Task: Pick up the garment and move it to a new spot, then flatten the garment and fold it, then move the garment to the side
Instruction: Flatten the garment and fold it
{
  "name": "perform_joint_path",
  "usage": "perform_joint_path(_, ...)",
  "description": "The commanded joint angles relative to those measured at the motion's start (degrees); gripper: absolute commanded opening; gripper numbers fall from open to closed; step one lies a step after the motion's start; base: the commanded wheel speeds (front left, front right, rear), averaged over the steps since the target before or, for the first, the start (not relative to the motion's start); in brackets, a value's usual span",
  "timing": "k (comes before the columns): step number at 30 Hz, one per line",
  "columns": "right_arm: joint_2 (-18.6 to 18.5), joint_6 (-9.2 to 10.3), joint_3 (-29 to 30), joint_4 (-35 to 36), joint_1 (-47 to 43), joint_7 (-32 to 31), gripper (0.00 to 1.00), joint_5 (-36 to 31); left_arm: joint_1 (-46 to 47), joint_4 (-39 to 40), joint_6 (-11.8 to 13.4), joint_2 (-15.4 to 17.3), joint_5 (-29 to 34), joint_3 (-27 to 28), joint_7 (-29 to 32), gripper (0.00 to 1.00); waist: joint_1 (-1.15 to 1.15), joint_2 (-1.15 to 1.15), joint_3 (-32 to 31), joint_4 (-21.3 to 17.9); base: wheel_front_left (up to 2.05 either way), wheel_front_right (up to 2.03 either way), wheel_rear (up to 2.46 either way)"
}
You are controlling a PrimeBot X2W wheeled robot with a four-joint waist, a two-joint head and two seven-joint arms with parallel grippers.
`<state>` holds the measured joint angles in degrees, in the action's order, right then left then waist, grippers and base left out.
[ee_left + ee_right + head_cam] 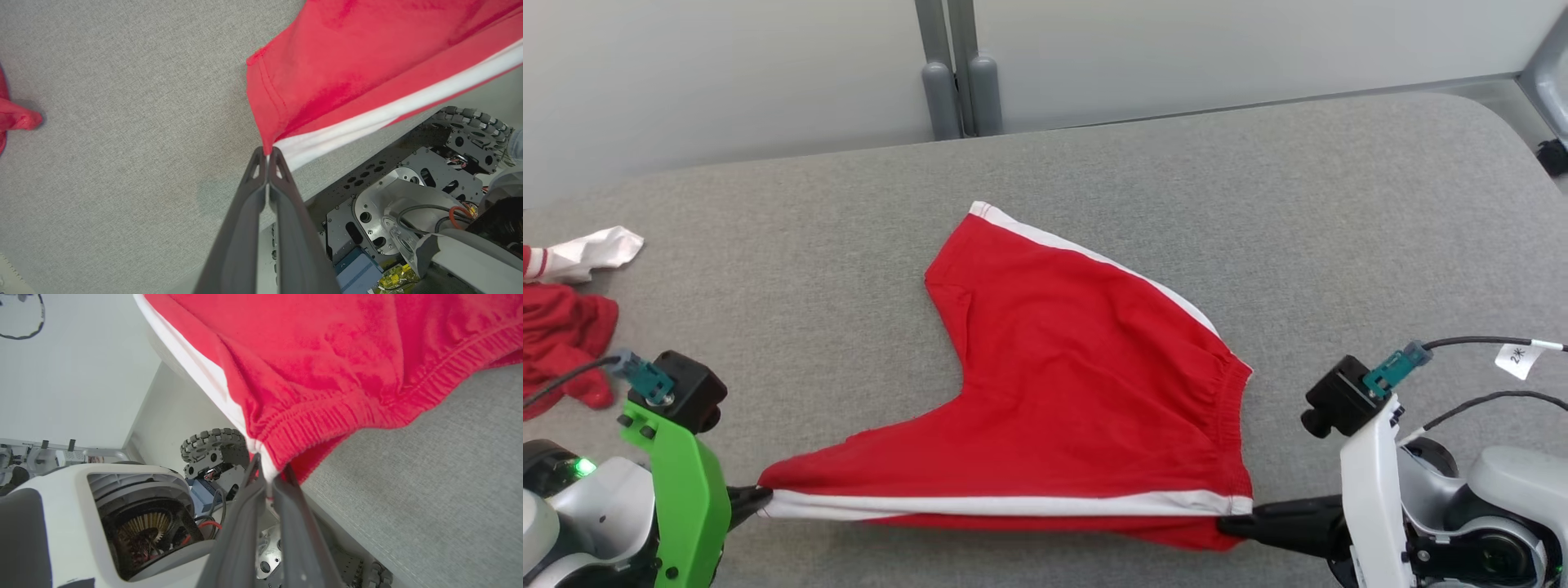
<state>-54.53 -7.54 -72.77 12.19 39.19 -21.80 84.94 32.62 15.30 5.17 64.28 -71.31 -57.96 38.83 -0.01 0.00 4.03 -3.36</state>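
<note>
The garment (1062, 384) is a pair of red shorts with white side stripes, spread across the middle of the grey table (792, 245). Its near edge is stretched taut between both grippers along the table's front. My left gripper (760, 500) is shut on the leg-hem corner at lower left; the left wrist view has the fingertips (267, 154) pinching red and white cloth (347, 69). My right gripper (1232, 523) is shut on the elastic waistband corner at lower right, seen in the right wrist view as the gripper (267, 479) pinching the gathered waistband (327, 416).
Other red and white clothes (564, 318) lie piled at the table's left edge. The far half of the table is bare grey fabric, ending at a pale wall with grey posts (956, 73). The robot's wheeled base (408, 196) sits below the front edge.
</note>
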Motion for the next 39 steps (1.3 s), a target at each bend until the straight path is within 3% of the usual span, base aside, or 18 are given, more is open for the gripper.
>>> perform_joint_path(1,0.37,0.1,0.77,-0.15,0.03,0.66,0.0,0.76,0.47,0.01,0.48,0.65,0.06,0.58,0.4,0.0,0.01,0.0,1.23,-1.57,0.0,0.0,0.0)
perform_joint_path(7,3.44,0.09,4.62,-2.43,2.54,3.53,0.0,3.11,6.21,-1.57,-0.08,-1.51,1.37,2.15,3.45,0.0,0.01,0.0,5.66,-4.64,0.0,0.0,0.0)
perform_joint_path(23,9.95,0.08,12.27,-8.46,7.42,9.81,0.0,6.62,29.6,-16.68,-2.88,-11.19,2.91,6.56,17.1,0.0,0.01,0.0,20.23,-12.77,0.0,0.0,0.0)
perform_joint_path(35,11.7,0.08,14.73,-7.1,7.94,13.24,0.0,5.66,38.31,-26.8,-4.38,-17.69,4.73,6.69,19.32,0.0,0.01,0.0,24.77,-17.35,0.0,0.0,0.0)
perform_joint_path(39,13.3,0.09,14.21,-7.64,8.54,13.0,0.0,4.8,39.92,-30.4,-4.8,-18.47,6.45,5.86,19.68,0.0,0.01,0.0,25.69,-18.52,0.0,0.0,0.0)
